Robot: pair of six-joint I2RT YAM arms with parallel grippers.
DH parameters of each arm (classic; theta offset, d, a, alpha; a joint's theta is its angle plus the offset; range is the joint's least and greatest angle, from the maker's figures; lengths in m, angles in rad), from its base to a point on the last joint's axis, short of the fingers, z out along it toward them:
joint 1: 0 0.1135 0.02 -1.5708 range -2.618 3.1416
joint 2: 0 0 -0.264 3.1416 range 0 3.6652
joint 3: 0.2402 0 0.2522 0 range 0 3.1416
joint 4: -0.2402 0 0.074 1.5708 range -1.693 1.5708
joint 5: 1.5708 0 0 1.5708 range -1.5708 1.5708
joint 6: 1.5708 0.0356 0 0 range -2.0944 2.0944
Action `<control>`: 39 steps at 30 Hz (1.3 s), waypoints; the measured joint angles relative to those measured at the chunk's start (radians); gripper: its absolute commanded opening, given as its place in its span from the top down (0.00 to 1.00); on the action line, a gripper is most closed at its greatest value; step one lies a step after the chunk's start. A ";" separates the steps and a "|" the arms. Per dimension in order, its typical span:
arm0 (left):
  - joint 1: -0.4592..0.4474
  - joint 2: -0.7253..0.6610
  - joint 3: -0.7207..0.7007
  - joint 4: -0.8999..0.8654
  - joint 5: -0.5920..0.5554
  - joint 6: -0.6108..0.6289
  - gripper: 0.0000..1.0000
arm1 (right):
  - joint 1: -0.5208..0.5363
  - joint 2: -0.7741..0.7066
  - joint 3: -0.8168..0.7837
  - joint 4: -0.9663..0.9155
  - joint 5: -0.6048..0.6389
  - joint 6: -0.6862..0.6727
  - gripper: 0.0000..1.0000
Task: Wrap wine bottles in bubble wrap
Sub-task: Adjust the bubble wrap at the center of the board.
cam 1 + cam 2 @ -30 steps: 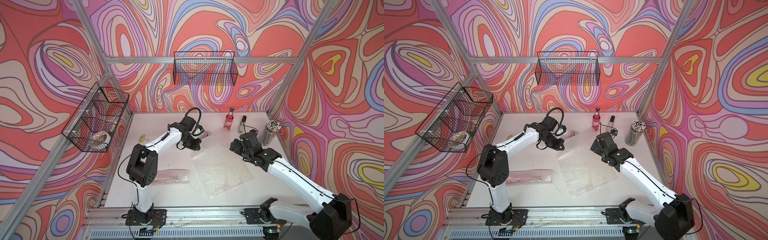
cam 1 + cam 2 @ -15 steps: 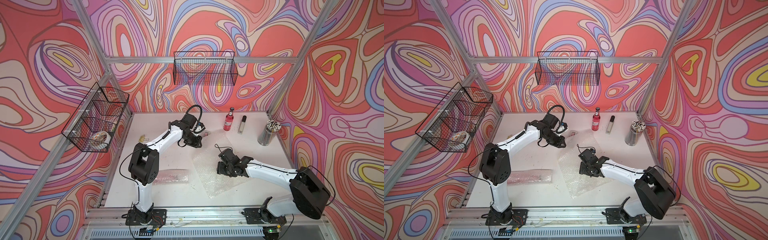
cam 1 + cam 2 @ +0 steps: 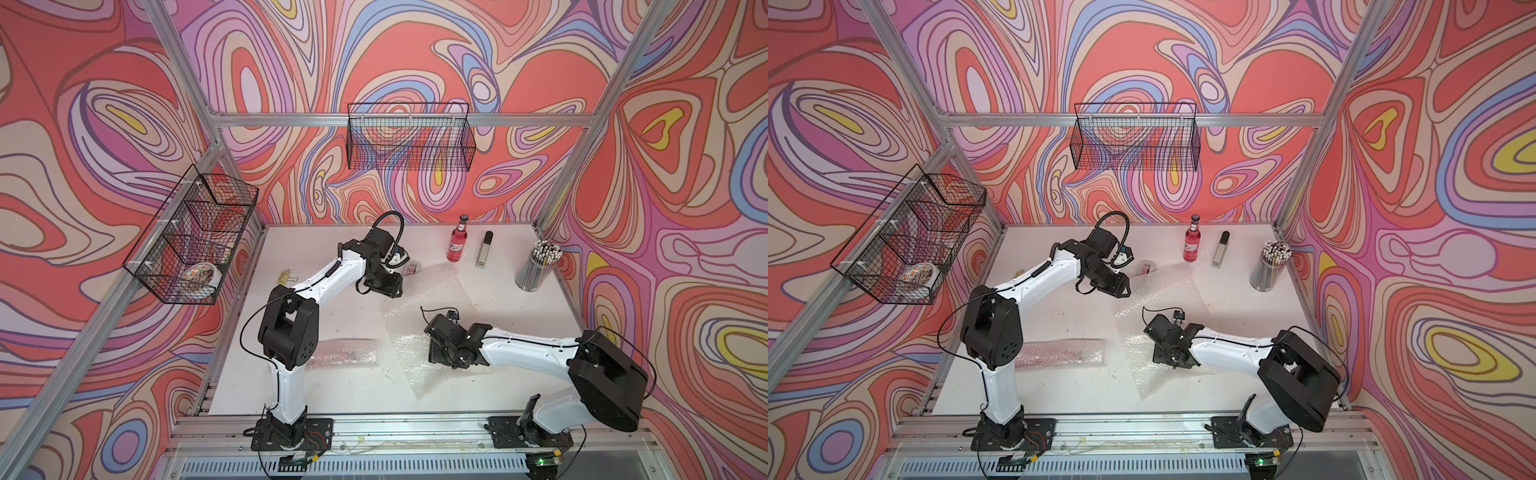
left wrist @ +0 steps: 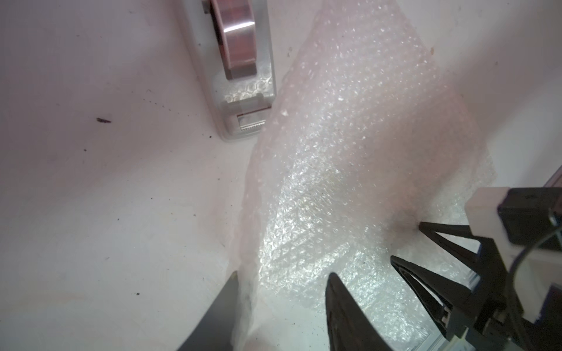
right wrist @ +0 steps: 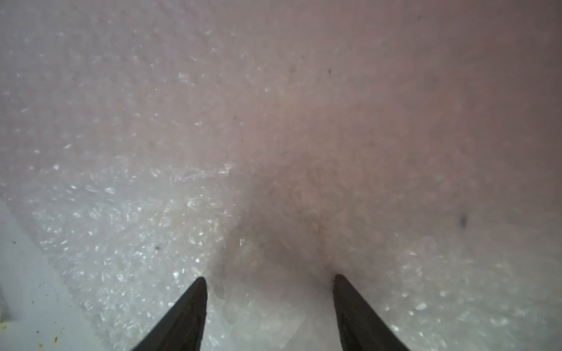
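tape dispenser [image 4: 240,76], pencil cup [image 3: 535,274], wire basket [image 3: 409,161]

No writing can be read at this distance

The one printed surface is the white label on the upright wine bottle [image 3: 457,245] at the far side of the table [image 3: 332,324]. In both top views it carries several lines of dark print, but the letters are too small and soft to make out [image 3: 1192,251]. The second bottle [image 3: 332,358], lying at the near left, is rolled in bubble wrap [image 3: 368,353], which blurs any label it has.
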 measured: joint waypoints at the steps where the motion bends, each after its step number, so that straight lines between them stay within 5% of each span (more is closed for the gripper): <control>1: 0.000 -0.010 0.000 -0.005 -0.012 -0.001 0.48 | 0.018 0.004 0.006 -0.014 -0.002 0.028 0.33; 11: 0.000 -0.200 -0.033 -0.042 -0.072 -0.029 0.45 | 0.143 0.061 0.096 -0.075 -0.107 0.309 0.34; 21: 0.006 -0.283 -0.147 -0.045 -0.064 -0.044 0.42 | 0.189 0.109 0.347 -0.193 -0.034 0.345 0.28; 25: 0.007 -0.306 -0.168 -0.043 -0.054 -0.049 0.38 | 0.111 0.085 0.320 -0.217 0.040 0.216 0.18; 30: 0.007 -0.368 -0.211 -0.027 -0.042 -0.056 0.28 | -0.063 -0.002 0.296 -0.159 0.154 -0.116 0.02; 39: 0.029 -0.513 -0.377 0.055 -0.025 -0.090 0.08 | -0.407 -0.041 0.230 0.333 0.205 -0.691 0.02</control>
